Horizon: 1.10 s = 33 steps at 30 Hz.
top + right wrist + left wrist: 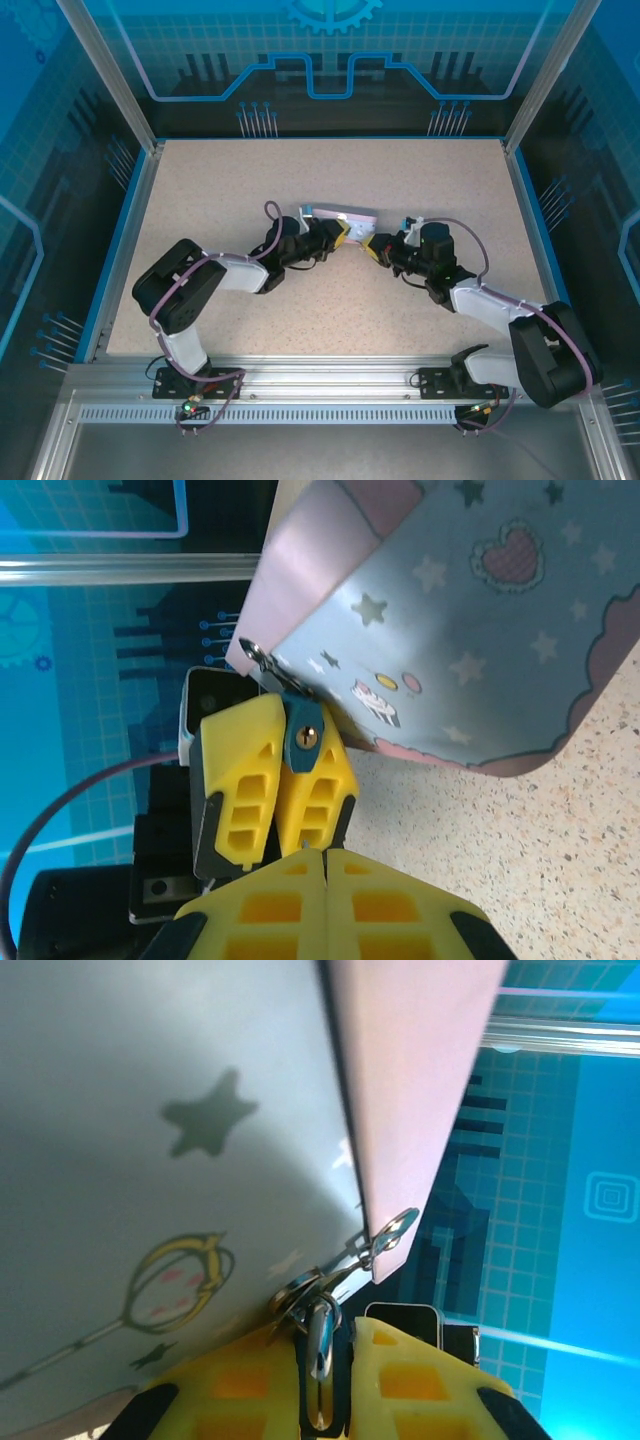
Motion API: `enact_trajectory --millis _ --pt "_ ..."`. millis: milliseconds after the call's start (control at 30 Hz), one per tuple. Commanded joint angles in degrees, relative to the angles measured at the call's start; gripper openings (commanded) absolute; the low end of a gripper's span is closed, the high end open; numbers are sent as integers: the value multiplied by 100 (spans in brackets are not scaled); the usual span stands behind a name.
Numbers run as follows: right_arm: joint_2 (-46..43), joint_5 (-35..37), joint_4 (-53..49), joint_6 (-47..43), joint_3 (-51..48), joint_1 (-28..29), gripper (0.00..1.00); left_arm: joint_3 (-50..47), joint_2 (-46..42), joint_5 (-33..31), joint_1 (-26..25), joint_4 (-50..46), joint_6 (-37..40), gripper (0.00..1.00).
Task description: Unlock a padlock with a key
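The dark bluish padlock [305,742] hangs from the hasp [255,652] at the middle of the pastel-blue tin box's near side. Its brass keyhole faces my right wrist camera. My left gripper [297,716] is shut on the padlock from both sides. In the left wrist view the left gripper [330,1332] pinches the padlock [322,1345], whose shiny shackle shows between the fingers. My right gripper [323,852] is shut just below the padlock. A tiny metal tip of the key [303,843] pokes out at its fingertips; the rest is hidden.
The tin box [335,215] sits tilted mid-table, where both grippers, left [347,237] and right [375,245], meet at its near side. The speckled tabletop [400,180] is walled by blue panels and metal posts.
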Motion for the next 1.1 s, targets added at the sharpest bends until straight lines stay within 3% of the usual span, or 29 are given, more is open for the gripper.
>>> enact_trajectory --millis 0,533,1067 --pt "-94 266 251 252 22 -68 0 -111 -214 7 32 774 -123 0" --pt "105 666 682 994 10 155 0 -241 -15 -169 27 1821 -251 0" --pt "527 809 825 1140 306 411 0 -306 -33 -248 -36 1720 -186 0"
